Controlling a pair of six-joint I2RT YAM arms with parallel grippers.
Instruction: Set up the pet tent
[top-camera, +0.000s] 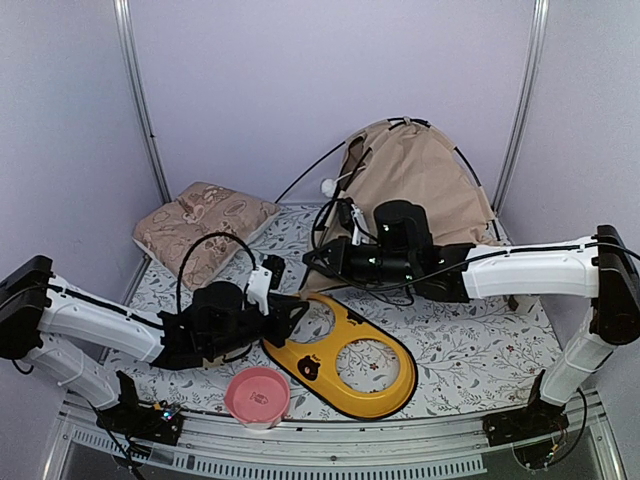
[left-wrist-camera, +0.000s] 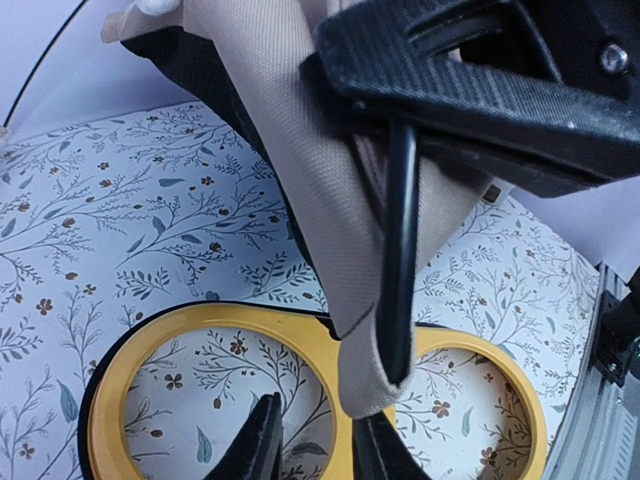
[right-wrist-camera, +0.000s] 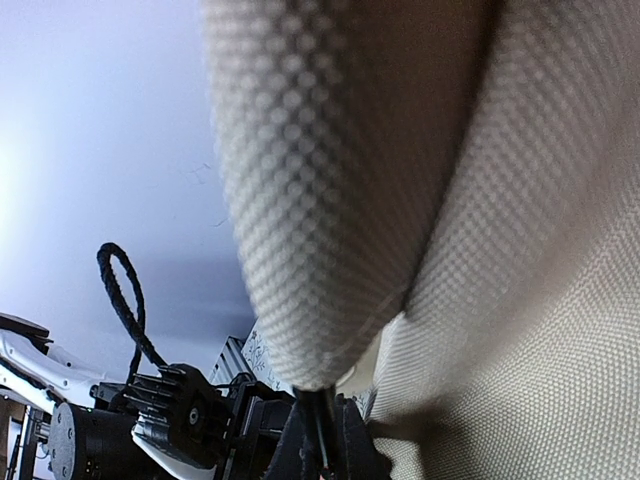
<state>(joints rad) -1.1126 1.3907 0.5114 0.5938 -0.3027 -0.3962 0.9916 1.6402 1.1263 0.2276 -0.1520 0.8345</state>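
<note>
The beige pet tent (top-camera: 425, 175) stands half-raised at the back right, with thin black poles arching over it. My right gripper (top-camera: 312, 262) reaches left from it and is shut on a black pole (left-wrist-camera: 402, 250) where it enters the tent's corner sleeve (left-wrist-camera: 365, 370). In the right wrist view the right gripper (right-wrist-camera: 320, 445) pinches that pole below blurred tent fabric (right-wrist-camera: 480, 200). My left gripper (left-wrist-camera: 318, 445) sits just under the hanging sleeve tip. Its jaws are a little apart with nothing between them, and the sleeve's end hangs right above the right-hand finger (left-wrist-camera: 388, 450).
A yellow two-ring bowl holder (top-camera: 385, 395) lies flat on the floral tablecloth, directly under both grippers. A pink bowl (top-camera: 257, 395) sits at the near edge. A tan floral pillow (top-camera: 205, 225) lies at the back left. Metal frame posts (top-camera: 140, 100) stand behind.
</note>
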